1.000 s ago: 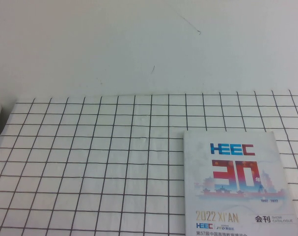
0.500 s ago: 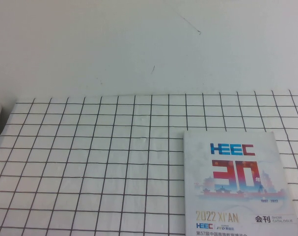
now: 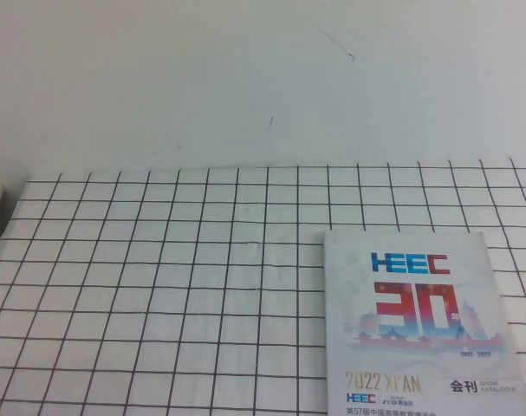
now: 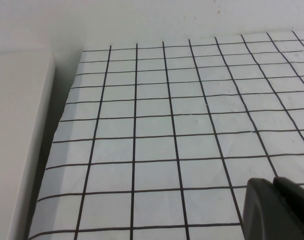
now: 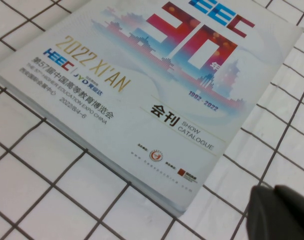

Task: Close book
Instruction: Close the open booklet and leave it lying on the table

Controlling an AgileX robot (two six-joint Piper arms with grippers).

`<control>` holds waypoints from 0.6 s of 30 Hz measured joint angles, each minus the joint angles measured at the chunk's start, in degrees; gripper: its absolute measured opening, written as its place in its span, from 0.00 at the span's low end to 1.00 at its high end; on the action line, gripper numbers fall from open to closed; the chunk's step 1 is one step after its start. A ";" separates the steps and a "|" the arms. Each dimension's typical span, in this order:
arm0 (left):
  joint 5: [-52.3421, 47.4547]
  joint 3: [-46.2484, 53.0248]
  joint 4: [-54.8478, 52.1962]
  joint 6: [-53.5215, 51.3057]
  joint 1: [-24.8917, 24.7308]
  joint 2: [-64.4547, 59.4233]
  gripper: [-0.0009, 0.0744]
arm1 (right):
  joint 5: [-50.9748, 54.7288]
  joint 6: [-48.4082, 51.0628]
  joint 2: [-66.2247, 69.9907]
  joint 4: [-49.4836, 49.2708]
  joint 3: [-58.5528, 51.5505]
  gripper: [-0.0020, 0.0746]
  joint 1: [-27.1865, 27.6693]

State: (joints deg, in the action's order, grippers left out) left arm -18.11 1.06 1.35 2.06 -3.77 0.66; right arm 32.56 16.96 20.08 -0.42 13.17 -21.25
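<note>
No shift since before: closed book (image 3: 414,321) near right end effector (image 5: 279,212), left end effector (image 4: 277,210) over gridded mat (image 4: 157,125), apertures indeterminate.

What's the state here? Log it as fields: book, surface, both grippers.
book: closed, flat, front cover up, on the robot's right near side
surface: grid mat, white with black lines
left gripper: dark tip over bare mat, book not in its view
right gripper: dark tip over mat beside a book corner, apart from it
task state: book already shut

Left gripper (image 4: 278,209) raised, angled downward, only dark tip visible; right gripper (image 5: 281,214) likewise, held lower.
</note>
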 joint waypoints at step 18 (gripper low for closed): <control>0.00 0.00 0.00 -1.49 0.00 0.00 0.01 | -1.73 0.10 -6.49 8.38 0.00 0.02 1.12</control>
State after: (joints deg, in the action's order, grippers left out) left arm -18.11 1.06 1.35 0.57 -3.77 0.66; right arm 30.83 17.07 13.59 7.96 13.17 -20.13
